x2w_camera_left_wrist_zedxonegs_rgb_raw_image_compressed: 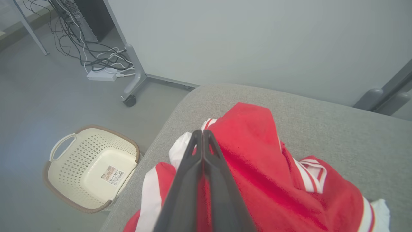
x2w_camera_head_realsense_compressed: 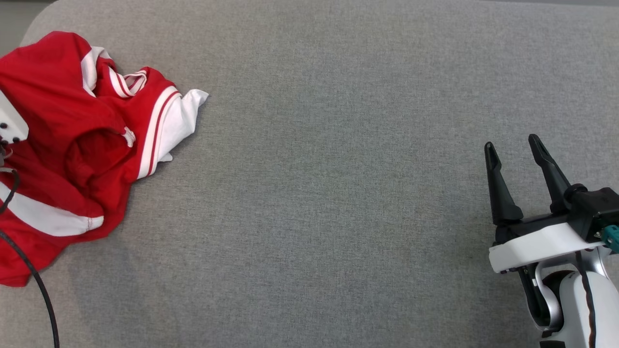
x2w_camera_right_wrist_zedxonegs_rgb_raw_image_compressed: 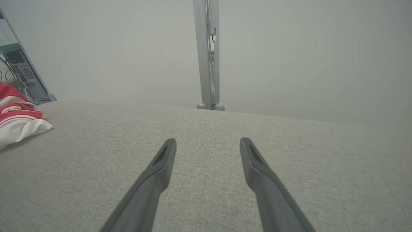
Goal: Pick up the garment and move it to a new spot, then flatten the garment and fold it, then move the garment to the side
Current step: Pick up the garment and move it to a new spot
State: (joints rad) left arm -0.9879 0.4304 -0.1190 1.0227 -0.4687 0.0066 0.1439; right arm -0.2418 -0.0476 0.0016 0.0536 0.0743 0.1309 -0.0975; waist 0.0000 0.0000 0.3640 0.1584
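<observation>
Grey fabric surface bears crumpled red garment.

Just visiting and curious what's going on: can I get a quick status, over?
Left hand shut over the red garment, grip unclear. Right hand open, well apart from it. Garment crumpled, not yet flattened. No obstacle on the grey surface.

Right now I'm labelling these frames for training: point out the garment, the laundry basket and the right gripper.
garment [x2w_camera_head_realsense_compressed: 63, 135]: head view, on its red body fabric.
laundry basket [x2w_camera_left_wrist_zedxonegs_rgb_raw_image_compressed: 83, 151]: left wrist view, on its perforated side wall.
right gripper [x2w_camera_head_realsense_compressed: 511, 141]: head view, midway between its open fingertips.
</observation>
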